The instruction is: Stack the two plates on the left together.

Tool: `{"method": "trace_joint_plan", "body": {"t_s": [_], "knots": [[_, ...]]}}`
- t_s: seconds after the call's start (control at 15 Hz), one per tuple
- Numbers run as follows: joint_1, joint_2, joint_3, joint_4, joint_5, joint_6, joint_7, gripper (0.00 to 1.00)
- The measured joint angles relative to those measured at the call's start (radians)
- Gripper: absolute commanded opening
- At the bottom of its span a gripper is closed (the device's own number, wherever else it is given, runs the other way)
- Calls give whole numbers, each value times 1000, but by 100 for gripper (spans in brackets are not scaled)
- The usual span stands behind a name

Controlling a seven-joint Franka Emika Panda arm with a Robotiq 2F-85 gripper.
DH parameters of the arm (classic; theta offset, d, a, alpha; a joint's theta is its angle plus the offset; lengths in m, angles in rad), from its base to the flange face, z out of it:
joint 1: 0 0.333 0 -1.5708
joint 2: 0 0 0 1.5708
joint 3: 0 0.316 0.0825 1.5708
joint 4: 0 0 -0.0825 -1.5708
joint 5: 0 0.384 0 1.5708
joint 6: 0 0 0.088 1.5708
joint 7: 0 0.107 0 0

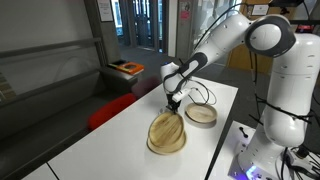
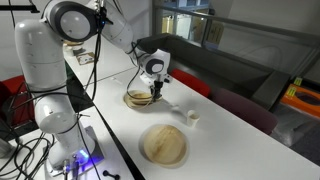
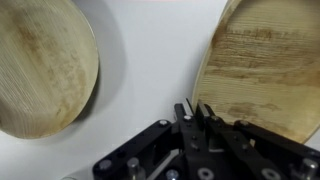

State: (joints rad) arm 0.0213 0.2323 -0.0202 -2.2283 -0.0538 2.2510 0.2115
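Observation:
My gripper holds one tan plate over another on the white table; they show in both exterior views [image 2: 163, 145], and the upper one looks slightly tilted. A deeper tan dish [image 1: 201, 115] sits apart beside them [image 2: 138, 98]. My gripper [image 1: 172, 103] hangs low between these plates and the dish [image 2: 157, 95]. In the wrist view the fingers [image 3: 193, 108] are closed on the rim of the upper plate. The two plates are at the right in that view.
A small white object [image 2: 192, 117] lies on the table [image 2: 230, 140] beyond the two plates. A red seat [image 1: 110, 108] stands beside the table's long edge. The robot base [image 1: 255, 167] and cables are at one end.

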Motion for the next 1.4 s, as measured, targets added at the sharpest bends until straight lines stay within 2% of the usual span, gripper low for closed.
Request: {"method": "trace_joint_plan", "body": {"t_s": [0.53, 1.4], "knots": [[4, 15, -16, 46, 0, -1, -19, 2], [9, 12, 16, 46, 3, -79, -48, 2]]}}
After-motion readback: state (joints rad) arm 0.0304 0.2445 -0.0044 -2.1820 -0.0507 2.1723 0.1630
